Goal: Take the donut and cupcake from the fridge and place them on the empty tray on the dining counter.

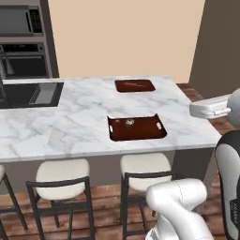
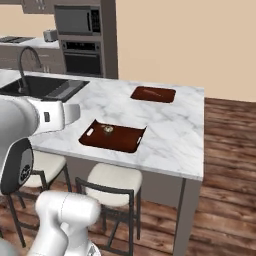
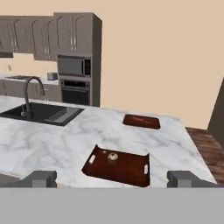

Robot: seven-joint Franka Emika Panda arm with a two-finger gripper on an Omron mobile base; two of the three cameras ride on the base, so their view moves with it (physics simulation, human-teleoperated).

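A small dark cupcake (image 1: 129, 123) (image 2: 107, 129) (image 3: 113, 156) with a pale top stands upright in the dark brown tray (image 1: 140, 136) (image 2: 112, 145) (image 3: 122, 177), towards its handle-slot end. The tray lies near the front edge of the white marble dining counter (image 1: 70, 122) (image 2: 170, 135) (image 3: 52, 144). My gripper (image 3: 113, 179) is open, its two dark fingertips (image 3: 41, 178) spread wide with nothing between them. It hovers short of the counter's front edge, facing the tray. The white hand (image 1: 208, 108) (image 2: 55, 116) sits level beside the counter. The donut and the fridge are out of view.
A smaller flat brown board (image 1: 135, 86) (image 2: 153, 94) (image 3: 141, 121) lies at the counter's far side. A dark inset sink (image 1: 28, 93) (image 2: 40, 87) (image 3: 41, 113) with a faucet (image 3: 28, 94) is at the left. Stools (image 1: 62, 173) (image 2: 112, 180) stand under the front edge. Wall ovens (image 1: 23, 42) are behind.
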